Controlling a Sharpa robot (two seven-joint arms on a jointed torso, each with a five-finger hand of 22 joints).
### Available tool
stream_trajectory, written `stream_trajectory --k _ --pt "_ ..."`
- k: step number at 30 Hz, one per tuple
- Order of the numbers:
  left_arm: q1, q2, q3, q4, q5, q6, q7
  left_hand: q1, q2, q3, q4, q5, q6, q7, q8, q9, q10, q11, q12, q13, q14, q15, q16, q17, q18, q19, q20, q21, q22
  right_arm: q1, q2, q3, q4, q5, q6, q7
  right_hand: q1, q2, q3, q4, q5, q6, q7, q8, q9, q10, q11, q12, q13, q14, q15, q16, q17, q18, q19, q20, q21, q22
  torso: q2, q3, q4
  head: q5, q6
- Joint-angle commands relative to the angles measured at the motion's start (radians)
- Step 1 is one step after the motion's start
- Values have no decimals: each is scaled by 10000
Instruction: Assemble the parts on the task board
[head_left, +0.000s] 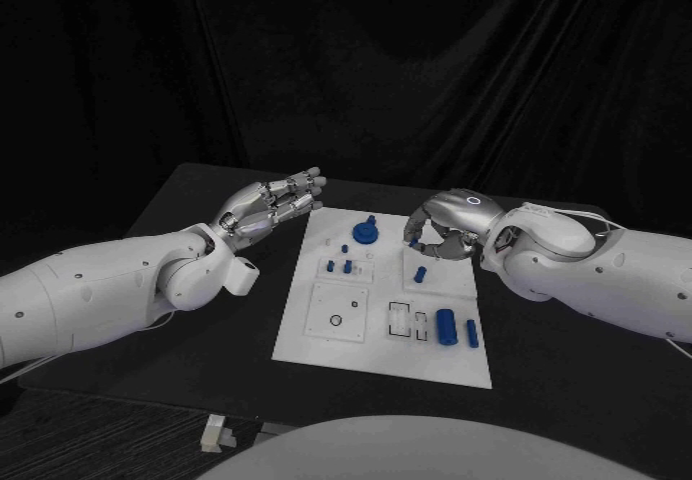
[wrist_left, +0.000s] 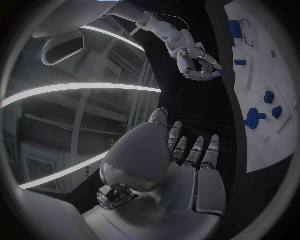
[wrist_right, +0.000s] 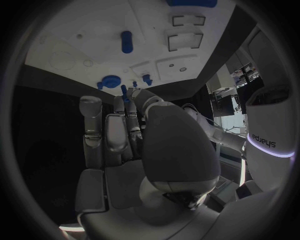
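**Right hand works over the far end of the board, left hand waits aside**

The white board (head_left: 382, 345) lies lengthwise in the middle of the black table (head_left: 188, 200), with its blue parts spread over it, so both arms can reach in from either side. The right hand (head_left: 444, 232) hangs over the board's far right corner, fingers curled inward and downward. The left wrist view shows a small blue piece (wrist_left: 222, 73) at its fingertips, which it holds in a pinch. Judging from that pose, it is either bringing a part to a seat or lifting one.

The left hand (head_left: 271, 205) sits off the board's far left edge, palm sideways and fingers stretched straight and close together, holding nothing. It seems parked there to keep out of the way.

The round blue knob (head_left: 365, 232) stands at the far end of the board, just left of the right hand and between the two hands. A small blue peg (head_left: 420, 273) stands just nearer than the right hand. Two short blue pegs (head_left: 340, 266) sit mid-board, and two blue cylinders (head_left: 459, 328) lie near the right edge, well apart from either hand.
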Motion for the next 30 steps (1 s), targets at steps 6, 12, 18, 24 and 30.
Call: stream_trajectory --k 6,12,18,24,30 --pt "-29 13 10 21 69 98 1596 229 -40 147 -145 195 115 40 41 -9 -51 156 177 -12 12 -11 82 70 -213 -37 -24 85 -45 -90 367 3 436 -124 -471 -164 273 283 196 -136 23 264 49 252 319 462 -150 -22 133 115 -5 5 31 -90 70 -37 124 983 -8 2 -2 91 0" --pt "-40 -11 9 12 69 84 1591 224 -53 168 -140 192 95 55 36 -12 -50 168 181 -12 -109 -66 -32 50 -254 -120 -32 37 -206 -408 927 3 291 -433 -417 -123 282 285 209 -154 39 253 50 223 311 480 -151 -42 126 142 -10 38 60 -97 94 -44 175 992 5 7 7 161 0" --pt "-56 1 9 4 70 118 1575 223 -53 172 -139 193 84 57 34 -14 -51 170 180 -12 -120 -73 -38 49 -259 -138 -33 28 -240 -739 1408 3 79 -585 -240 -121 274 286 212 -158 42 237 56 197 304 487 -148 -59 121 153 -10 41 60 -97 100 -48 178 991 13 4 23 197 0" --pt "-84 20 9 -1 69 143 1573 222 -52 175 -138 192 67 59 31 -16 -55 171 169 -14 -123 -74 -36 50 -263 -149 -33 21 -262 -951 1712 3 -114 -620 -109 -173 273 290 218 -167 44 212 61 165 294 491 -144 -78 115 160 -8 40 56 -96 101 -50 171 987 26 5 19 201 0" --pt "-129 21 9 -2 69 167 1568 222 -51 177 -137 192 61 60 30 -16 -56 171 166 -14 -125 -74 -38 50 -265 -155 -33 19 -273 -1141 1859 3 -251 -630 -29 -221 266 293 221 -172 44 188 70 134 284 477 -135 -104 107 160 -3 26 40 -94 97 -50 155 981 28 2 15 224 0"
